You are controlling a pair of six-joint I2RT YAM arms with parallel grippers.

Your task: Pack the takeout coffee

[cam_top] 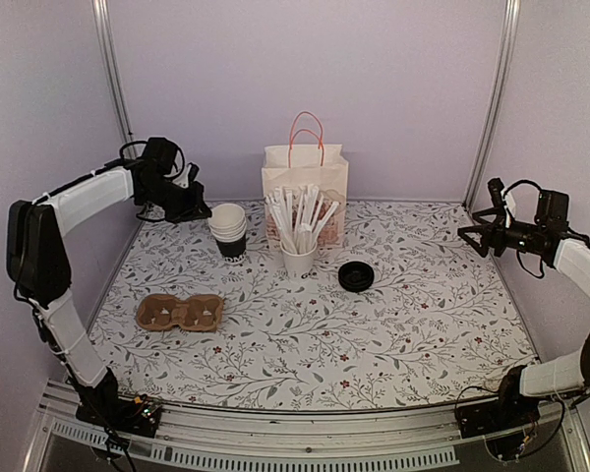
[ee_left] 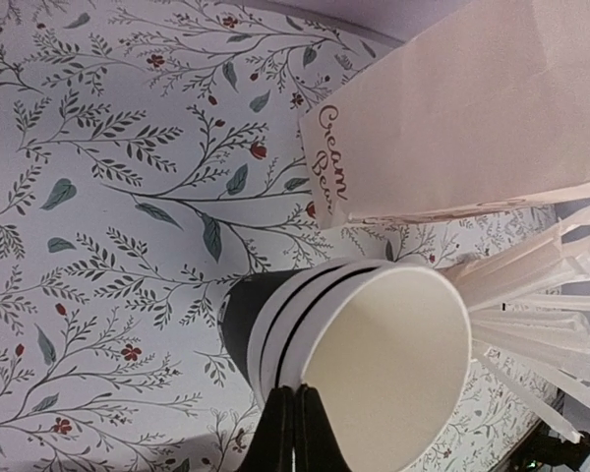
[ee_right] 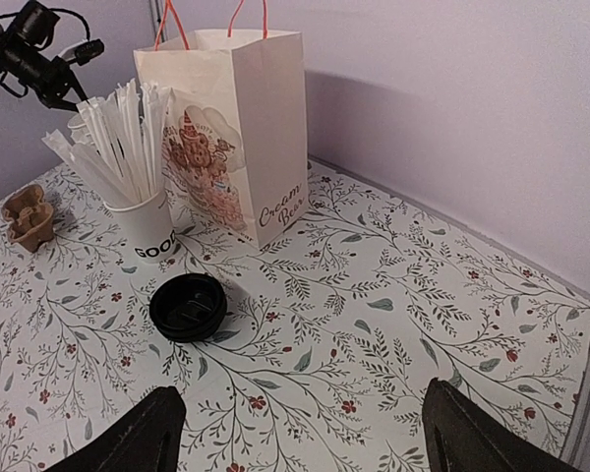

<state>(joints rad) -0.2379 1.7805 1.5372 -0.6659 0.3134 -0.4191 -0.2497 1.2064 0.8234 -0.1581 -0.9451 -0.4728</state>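
Showing packing barely begun: paper bag upper centre; stacked cups left of it, near the left gripper, fingers shut on a cup's rim; black lid alone right of centre (no lidded cup is visible). Next, the right gripper, fingers apart, probably must reach the lid.

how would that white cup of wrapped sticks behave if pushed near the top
Probably tips easily: the wrapped sticks fan out well above the small white cup, so it looks top-heavy. It looks like paper, so likely light. A low push would probably slide it instead.
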